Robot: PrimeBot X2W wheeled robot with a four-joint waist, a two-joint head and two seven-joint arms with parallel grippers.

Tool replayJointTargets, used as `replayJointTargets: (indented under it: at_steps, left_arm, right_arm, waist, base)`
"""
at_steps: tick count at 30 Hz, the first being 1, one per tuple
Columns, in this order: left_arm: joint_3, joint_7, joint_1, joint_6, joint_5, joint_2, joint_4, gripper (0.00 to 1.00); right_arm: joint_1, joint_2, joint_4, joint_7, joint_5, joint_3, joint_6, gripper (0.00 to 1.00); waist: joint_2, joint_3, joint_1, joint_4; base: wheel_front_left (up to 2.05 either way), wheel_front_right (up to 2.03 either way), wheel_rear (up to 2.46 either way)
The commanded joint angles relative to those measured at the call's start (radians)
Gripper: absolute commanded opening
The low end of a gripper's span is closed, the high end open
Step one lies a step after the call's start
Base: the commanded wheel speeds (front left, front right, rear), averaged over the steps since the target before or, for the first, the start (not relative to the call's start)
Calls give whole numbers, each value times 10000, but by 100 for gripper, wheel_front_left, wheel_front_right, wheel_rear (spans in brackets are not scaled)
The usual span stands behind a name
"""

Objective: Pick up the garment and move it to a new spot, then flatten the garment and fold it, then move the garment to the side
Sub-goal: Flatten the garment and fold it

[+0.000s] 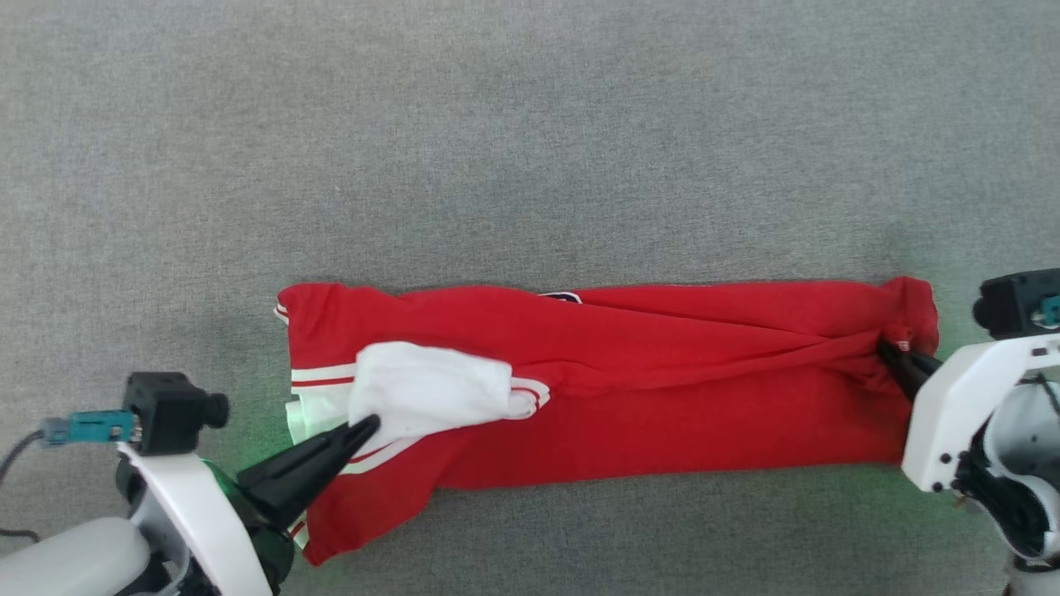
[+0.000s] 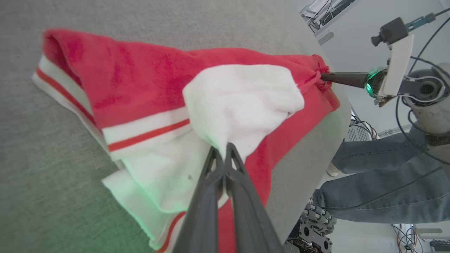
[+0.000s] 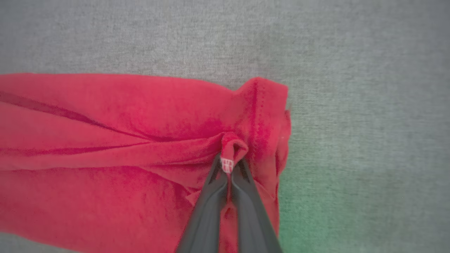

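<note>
On the grey table (image 1: 530,124), the shirt (image 1: 662,414) is pinched at both ends: left gripper (image 1: 374,424) left, right gripper (image 1: 883,346) right.

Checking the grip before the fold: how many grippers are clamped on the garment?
2. The left gripper pinches the white sleeve at the left end of the garment; the right gripper pinches red fabric at its right end.
</note>
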Motion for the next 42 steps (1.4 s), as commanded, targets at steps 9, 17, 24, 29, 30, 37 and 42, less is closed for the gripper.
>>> replayJointTargets:
  at_steps: [9, 17, 24, 29, 30, 37, 42]
  left_arm:
    - [539, -96, 287, 9, 733, -1097, 1573, 75]
    - [2653, -92, 1740, 9, 1504, -1595, 1824, 100]
    - [5155, -93, 3400, 9, 3103, -3201, 2809, 100]
    - [6598, -94, 4193, 9, 4270, -4371, 3187, 100]
    - [6958, -94, 4288, 9, 4629, -4535, 3246, 100]
    - [9422, -94, 5195, 9, 6653, -5891, 2938, 100]
    - [10250, -94, 5560, 11, 7730, -6423, 2613, 100]
  right_arm:
    - [-477, 55, 811, -558, -174, 360, -4, 63]
    - [-148, -230, 170, -213, 165, -393, -6, 100]
    - [157, -176, 914, 101, 280, -1254, -4, 100]
    - [305, -85, 1585, 277, 392, -1462, -4, 100]
    - [313, -52, 1687, 274, 383, -1485, -4, 100]
    - [426, 124, 2137, 357, 421, -1578, -1, 100]
    - [433, 236, 2332, 393, 421, -1609, -1, 100]
  waist:
    - [0, -5, 0, 143]
    - [0, -413, 0, 345]
    - [0, -637, 0, 847]
    - [0, -811, 0, 1237]
    - [0, -843, 0, 1305]
    - [0, -995, 0, 1675]
    - [0, -1042, 0, 1773]
  base:
    - [0, 0, 0]
    - [0, 0, 0]
    - [0, 0, 0]
    - [0, 0, 0]
    - [0, 0, 0]
    - [0, 0, 0]
    - [0, 0, 0]
